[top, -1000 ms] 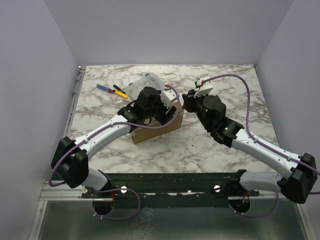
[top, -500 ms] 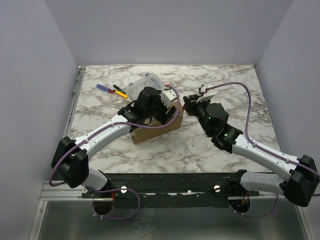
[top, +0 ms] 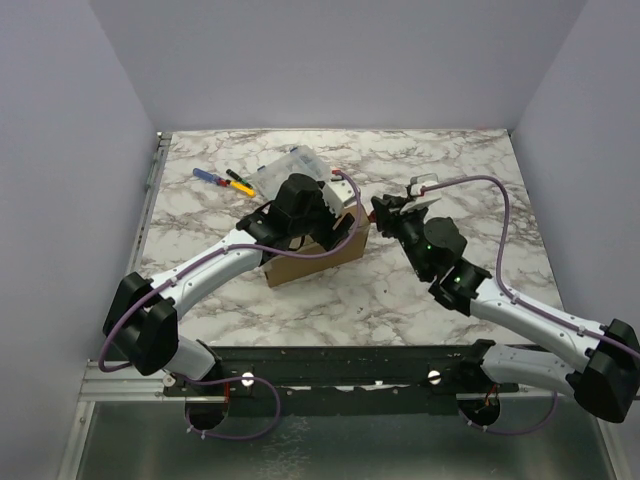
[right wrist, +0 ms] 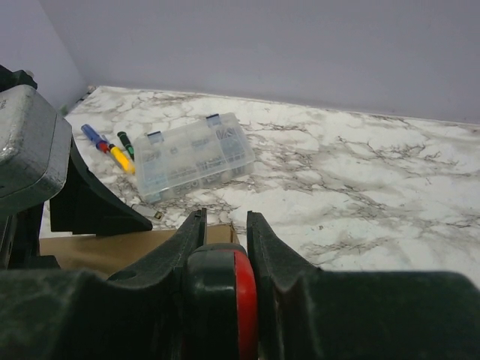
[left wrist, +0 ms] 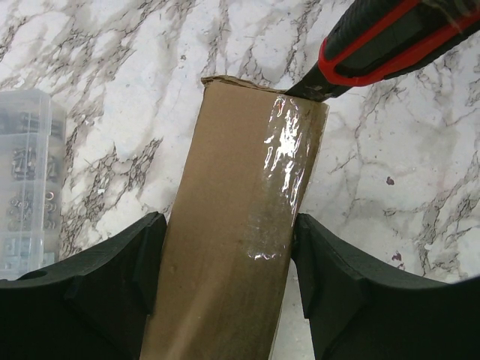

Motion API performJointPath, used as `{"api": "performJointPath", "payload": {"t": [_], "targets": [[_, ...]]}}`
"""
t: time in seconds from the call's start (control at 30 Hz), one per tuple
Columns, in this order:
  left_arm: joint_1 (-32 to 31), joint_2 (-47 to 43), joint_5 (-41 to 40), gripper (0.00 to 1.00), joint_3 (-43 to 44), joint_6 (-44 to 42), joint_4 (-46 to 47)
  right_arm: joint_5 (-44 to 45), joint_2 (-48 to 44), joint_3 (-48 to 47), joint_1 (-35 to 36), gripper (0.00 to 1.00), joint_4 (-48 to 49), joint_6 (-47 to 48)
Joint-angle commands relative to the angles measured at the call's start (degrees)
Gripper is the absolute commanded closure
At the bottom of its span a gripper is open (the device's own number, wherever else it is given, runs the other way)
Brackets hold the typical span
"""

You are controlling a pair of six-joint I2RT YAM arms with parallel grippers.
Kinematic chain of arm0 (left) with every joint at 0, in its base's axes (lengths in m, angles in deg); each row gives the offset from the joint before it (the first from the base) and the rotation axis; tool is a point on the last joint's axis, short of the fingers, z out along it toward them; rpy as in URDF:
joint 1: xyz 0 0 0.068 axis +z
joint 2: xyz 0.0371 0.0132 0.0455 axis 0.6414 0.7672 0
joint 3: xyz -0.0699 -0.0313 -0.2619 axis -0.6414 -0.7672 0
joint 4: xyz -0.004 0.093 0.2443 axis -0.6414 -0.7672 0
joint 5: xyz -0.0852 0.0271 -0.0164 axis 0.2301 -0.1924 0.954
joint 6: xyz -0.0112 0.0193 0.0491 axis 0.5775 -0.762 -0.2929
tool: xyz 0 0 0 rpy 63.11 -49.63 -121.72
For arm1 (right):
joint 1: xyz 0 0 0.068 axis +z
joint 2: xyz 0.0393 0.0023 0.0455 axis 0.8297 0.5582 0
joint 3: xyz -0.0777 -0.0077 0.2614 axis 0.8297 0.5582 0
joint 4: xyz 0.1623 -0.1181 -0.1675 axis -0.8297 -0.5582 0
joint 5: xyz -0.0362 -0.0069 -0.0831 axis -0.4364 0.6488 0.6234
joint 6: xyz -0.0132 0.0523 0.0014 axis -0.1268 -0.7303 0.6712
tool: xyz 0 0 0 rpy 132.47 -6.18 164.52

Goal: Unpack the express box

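Observation:
The express box [top: 305, 264], brown cardboard, stands on edge in the middle of the table. My left gripper [top: 318, 218] is shut on it from above; in the left wrist view the fingers clamp both faces of the box [left wrist: 225, 300]. Clear tape [left wrist: 289, 165] runs over its top edge. My right gripper [top: 388, 214] is shut on a red and black utility knife [right wrist: 221, 300]. The knife's tip [left wrist: 319, 88] touches the box's far taped corner. The box edge shows just past my right gripper [right wrist: 225, 221].
A clear plastic compartment case [top: 287, 168] lies just behind the box, also in the right wrist view [right wrist: 191, 154]. Small screwdrivers [top: 225, 180] lie left of it. A metal rail [top: 152, 170] runs along the table's left edge. Walls close three sides.
My right arm has moved only slightly, with the knife staying at the box's right end. My left arm and the box have held still.

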Motion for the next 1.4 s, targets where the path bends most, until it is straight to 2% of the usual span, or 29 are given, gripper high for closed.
{"api": "performJointPath", "payload": {"t": [0.0,0.2,0.33,0.5,0.73,0.87,1.07,1.23,1.3,1.37], "targets": [[0.40,3.92,1.03,0.36,-1.67,3.71,-6.66,-2.32,-2.71,3.83,0.84,0.99,2.84,1.04],[0.43,3.81,0.77,0.36,-1.62,3.86,-6.66,-3.14,-2.07,4.97,0.92,0.99,6.58,1.25],[0.29,4.52,0.99,0.37,-1.52,4.20,-6.66,1.29,-0.80,-1.36,0.92,0.99,-0.47,-1.05],[-0.61,4.93,1.33,0.37,-1.44,4.36,-6.62,2.65,-2.24,-8.43,0.92,0.99,-6.10,-1.53],[-1.73,4.47,1.05,0.37,-1.40,4.59,-6.70,5.74,-2.91,-13.30,0.87,0.99,-8.00,-0.49],[-2.31,4.72,0.34,0.36,-0.85,6.79,-5.90,13.01,-5.00,-14.02,0.83,0.99,-8.61,0.78],[-5.34,8.05,-2.89,0.36,2.55,15.71,-0.73,30.33,-9.86,-10.10,0.83,0.99,-8.21,4.65],[-7.56,12.91,-7.83,0.36,8.95,18.00,0.06,31.80,-18.16,-5.45,0.83,0.99,-13.81,-0.23],[-9.30,15.06,-11.90,0.31,11.30,18.11,0.11,30.13,-21.77,-4.19,0.83,0.99,-16.62,-2.50],[-11.21,17.07,-14.74,0.19,13.70,18.16,0.03,27.66,-24.19,-3.17,0.83,0.99,-18.79,-3.52]]}}
